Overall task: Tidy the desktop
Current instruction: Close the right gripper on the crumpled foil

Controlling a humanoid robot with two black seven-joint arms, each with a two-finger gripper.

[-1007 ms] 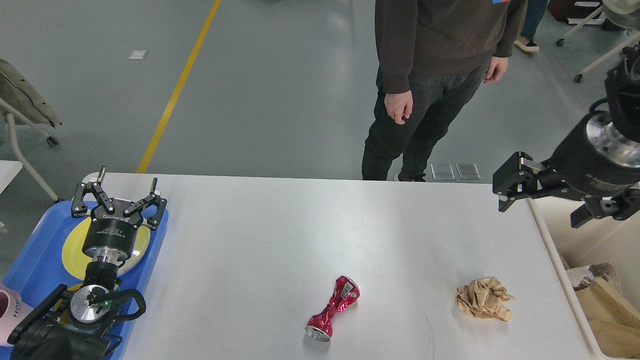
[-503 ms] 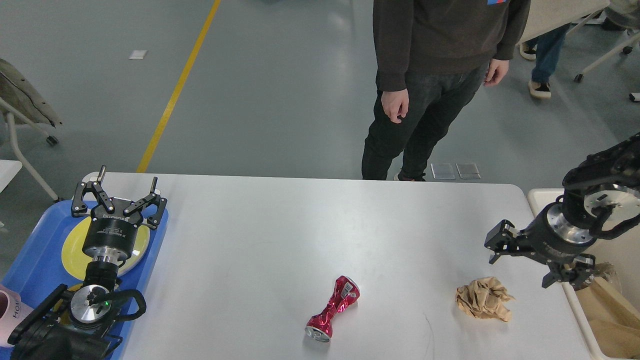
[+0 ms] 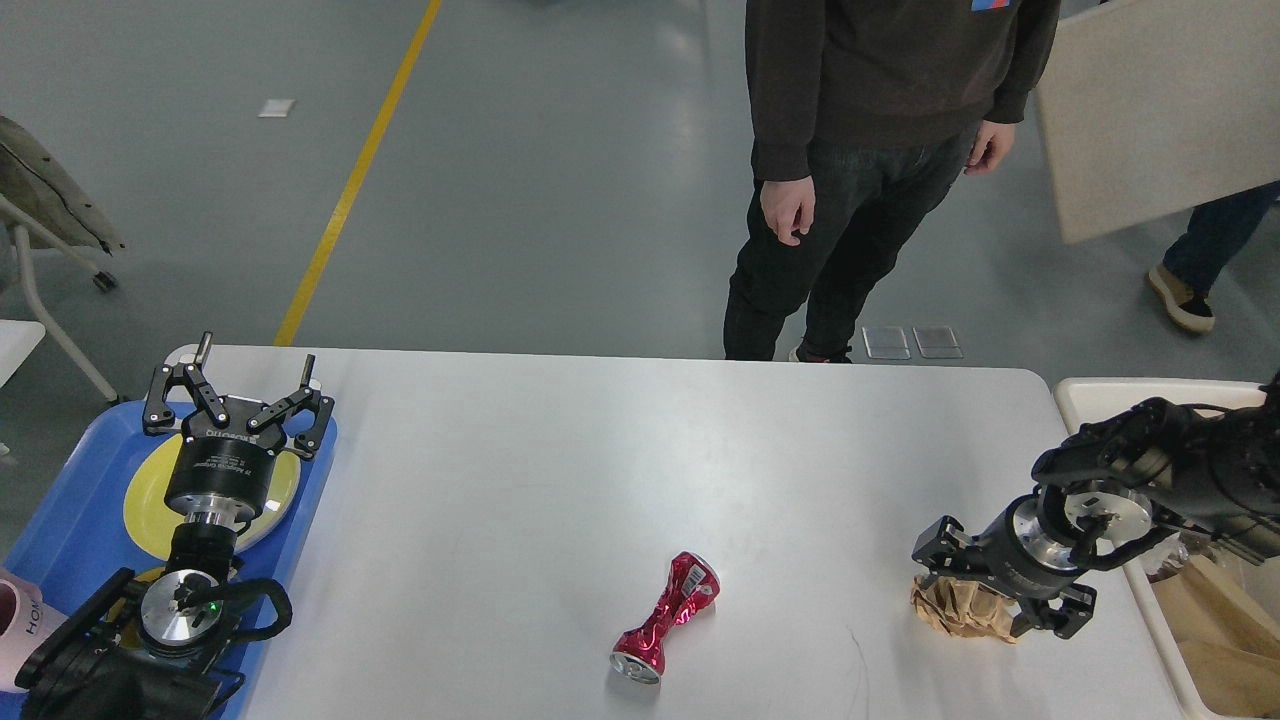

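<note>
Two pieces of litter lie on the bench [image 3: 560,470], the large white desktop that fills the lower half of the head view: a crushed red can [image 3: 666,618] near the middle of the near edge, and a crumpled brown paper ball [image 3: 950,608] close to the near right corner.

Right tool [image 3: 985,595]: positioned directly over the paper ball, fingers spread to either side of it and apparently not closed on it. Whether the pads touch the paper cannot be told.

Left tool [image 3: 238,410]: wide open and holding nothing, above the yellow plate [image 3: 150,490] on the blue tray [image 3: 70,520] at the left edge.

Step in hand, as judged: grasp the paper ball for disposal in the cream bin [image 3: 1105,395] beside the right edge.

Procedure:
1. Lower the right tool until the fingers straddle the bulk of the ball, just short of the bench surface.
2. Close firmly; crumpled paper compresses, so a light grip may slip.
3. Lift vertically before moving right, clearing the bin rim.
4. Release only once over the bin opening.
</note>
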